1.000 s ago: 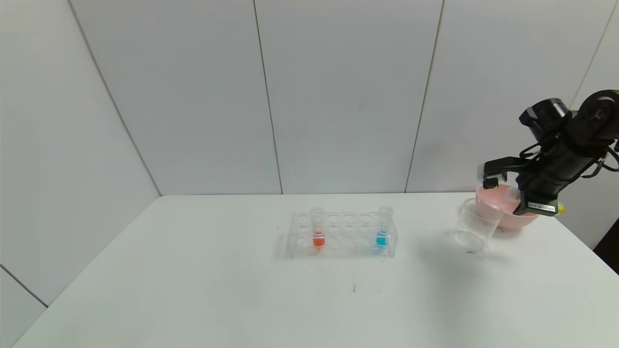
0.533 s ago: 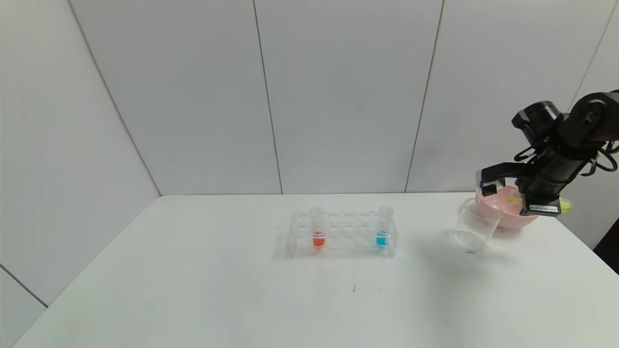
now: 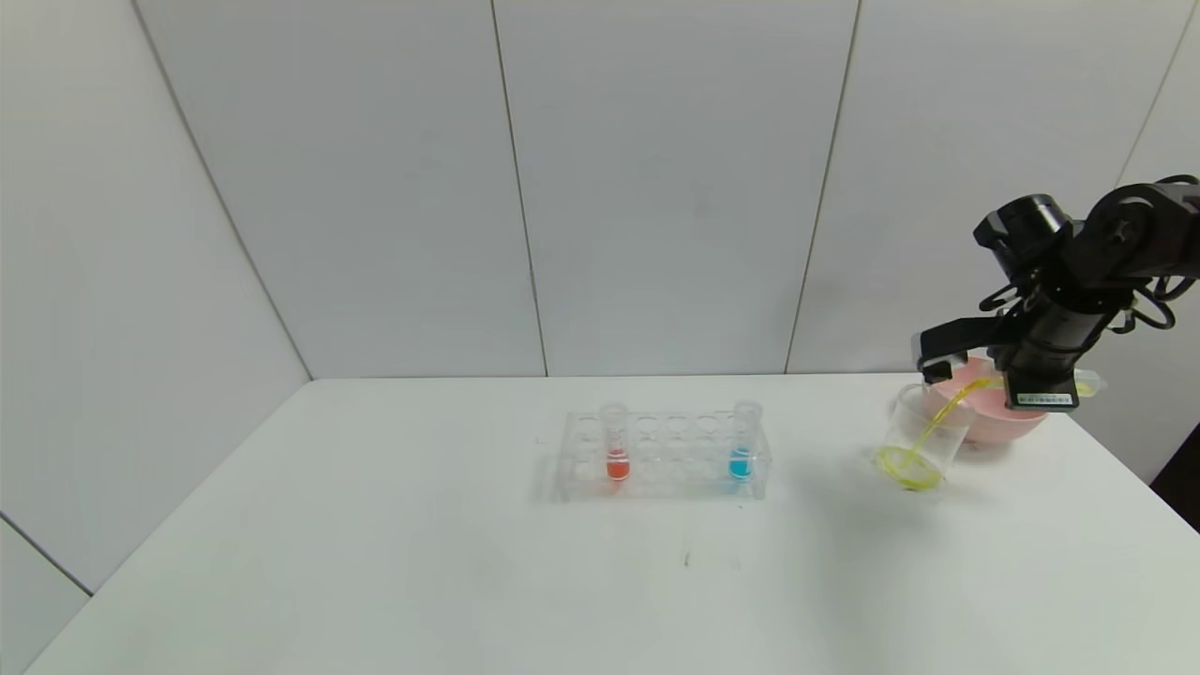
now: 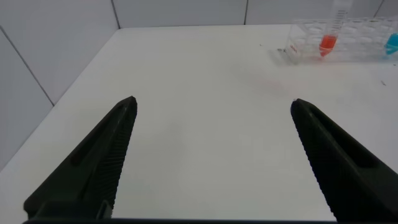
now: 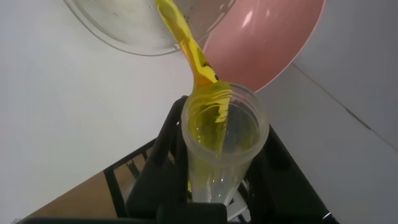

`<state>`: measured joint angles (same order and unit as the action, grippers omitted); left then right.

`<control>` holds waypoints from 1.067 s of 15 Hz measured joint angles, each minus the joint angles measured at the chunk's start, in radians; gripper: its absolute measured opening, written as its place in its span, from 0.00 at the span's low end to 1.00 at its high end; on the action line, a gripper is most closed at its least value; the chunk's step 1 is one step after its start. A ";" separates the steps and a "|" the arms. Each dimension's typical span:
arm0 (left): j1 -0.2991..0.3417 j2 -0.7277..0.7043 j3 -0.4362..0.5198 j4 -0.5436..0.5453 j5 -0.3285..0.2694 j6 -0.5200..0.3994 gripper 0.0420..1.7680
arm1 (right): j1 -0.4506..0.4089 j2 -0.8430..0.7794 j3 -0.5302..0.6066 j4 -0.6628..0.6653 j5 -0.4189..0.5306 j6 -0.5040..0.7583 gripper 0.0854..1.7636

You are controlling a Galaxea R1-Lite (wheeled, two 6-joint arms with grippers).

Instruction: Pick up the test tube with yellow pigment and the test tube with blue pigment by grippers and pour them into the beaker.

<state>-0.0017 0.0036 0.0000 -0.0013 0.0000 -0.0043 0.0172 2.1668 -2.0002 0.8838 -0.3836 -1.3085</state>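
The right gripper (image 3: 1017,375) hangs above the far right corner of the table (image 3: 394,562), clamped on the test tube with yellow pigment (image 5: 221,146), and the tube is tipped right over with its mouth aimed down toward the beaker (image 3: 923,436). In the right wrist view a bright yellow stream (image 5: 186,43) runs from the tube's lip straight into the beaker's open mouth, and in the head view a yellow pool is spread across the beaker's bottom. The left gripper (image 4: 211,158) sits low over the near left part of the table, jaws spread wide, nothing between them.

Now the spread, biggest first: the white table carries it all. Mid-table stands the clear tube rack (image 3: 664,455), upright and well apart from the pouring. At the far right is the pink bowl (image 3: 984,412), just behind the beaker and under the right gripper. The beaker stands just in front of the bowl; whether they touch I cannot tell. In the rack, the test tube with blue pigment (image 3: 743,441) stands upright at the right end, and a tube with orange-red liquid (image 3: 615,442) stands upright toward the left end.
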 joint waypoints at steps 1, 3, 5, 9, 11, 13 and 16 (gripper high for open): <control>0.000 0.000 0.000 0.000 0.000 0.000 1.00 | 0.002 0.001 0.000 -0.001 -0.007 -0.006 0.30; 0.000 0.000 0.000 0.000 0.000 0.000 1.00 | 0.004 0.002 0.000 -0.021 -0.040 -0.039 0.30; 0.000 0.000 0.000 0.000 0.000 0.000 1.00 | 0.004 0.003 0.000 -0.064 -0.047 -0.080 0.30; 0.000 0.000 0.000 0.000 0.000 0.000 1.00 | 0.007 -0.006 0.000 -0.066 -0.083 -0.153 0.30; 0.000 0.000 0.000 0.000 0.000 0.000 1.00 | 0.015 -0.019 0.000 -0.064 -0.113 -0.194 0.30; 0.000 0.000 0.000 0.000 0.000 0.000 1.00 | 0.025 -0.033 0.000 -0.064 -0.115 -0.209 0.30; 0.000 0.000 0.000 0.000 0.000 0.000 1.00 | 0.039 -0.044 0.000 -0.056 -0.117 -0.211 0.30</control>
<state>-0.0017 0.0036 0.0000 -0.0013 0.0000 -0.0038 0.0562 2.1230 -1.9998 0.8283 -0.5002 -1.5200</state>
